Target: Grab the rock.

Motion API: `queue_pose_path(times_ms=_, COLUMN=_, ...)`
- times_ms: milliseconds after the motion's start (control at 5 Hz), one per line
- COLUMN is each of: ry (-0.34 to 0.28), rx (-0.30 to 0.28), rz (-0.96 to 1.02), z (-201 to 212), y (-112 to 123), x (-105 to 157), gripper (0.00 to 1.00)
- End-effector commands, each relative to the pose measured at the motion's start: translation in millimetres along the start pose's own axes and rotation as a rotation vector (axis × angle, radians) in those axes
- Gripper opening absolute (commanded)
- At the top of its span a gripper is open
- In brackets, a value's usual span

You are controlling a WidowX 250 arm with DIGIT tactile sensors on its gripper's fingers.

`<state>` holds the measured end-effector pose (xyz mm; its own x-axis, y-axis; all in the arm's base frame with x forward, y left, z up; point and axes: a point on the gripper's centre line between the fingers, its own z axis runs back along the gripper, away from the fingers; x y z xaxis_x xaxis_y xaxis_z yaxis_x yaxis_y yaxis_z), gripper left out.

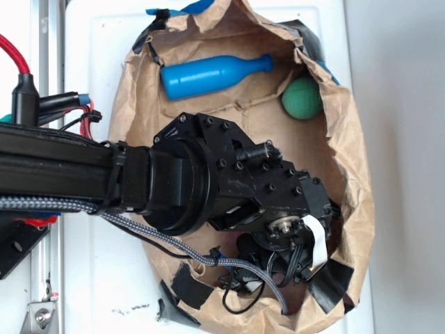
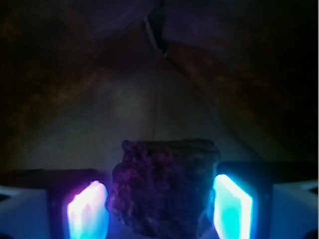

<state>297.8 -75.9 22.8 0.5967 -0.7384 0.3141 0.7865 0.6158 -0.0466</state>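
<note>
The rock (image 2: 162, 186) — a dark, lumpy piece with a rough, mottled surface — lay between the two pads of the pincer (image 2: 160, 206) in the wrist view, filling nearly all of the gap. We saw the left pad (image 2: 87, 211) glowing violet and the right pad (image 2: 233, 205) glowing cyan. The rock's right flank ran just beside the cyan pad, its left flank just beside the violet one; whether either pad actually pressed the stone we could not tell, so the pincer's state stayed undetermined — set around the rock, contact unconfirmed. Beyond the rock the same view showed only dim, creased brown paper rising to a fold near the top of the frame.

In the exterior view the rock itself was hidden beneath the black wrist and arm (image 1: 208, 181), which reached from the left into an open brown paper bag (image 1: 351, 139) lying on the white bench (image 1: 90, 278). The pincer end sat low in the bag's lower right part, among black cables and a white ribbon lead. Well apart from it, in the bag's upper part, lay a blue bottle-shaped toy (image 1: 212, 74) on its side, and to its right a smooth green ball (image 1: 302, 97) near the bag's wall. Patches of black tape (image 1: 330, 287) marked the bag's rim.
</note>
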Motion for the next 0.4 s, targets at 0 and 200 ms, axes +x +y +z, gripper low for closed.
queue_pose_path(times_ms=0, ry=0.006, rx=-0.021, rz=0.008, z=-2.7, y=-18.7, x=0.7, gripper=0.0)
queue_pose_path(times_ms=200, ry=0.005, rx=-0.024, rz=0.02, z=0.5, y=-8.9, x=1.1, gripper=0.0)
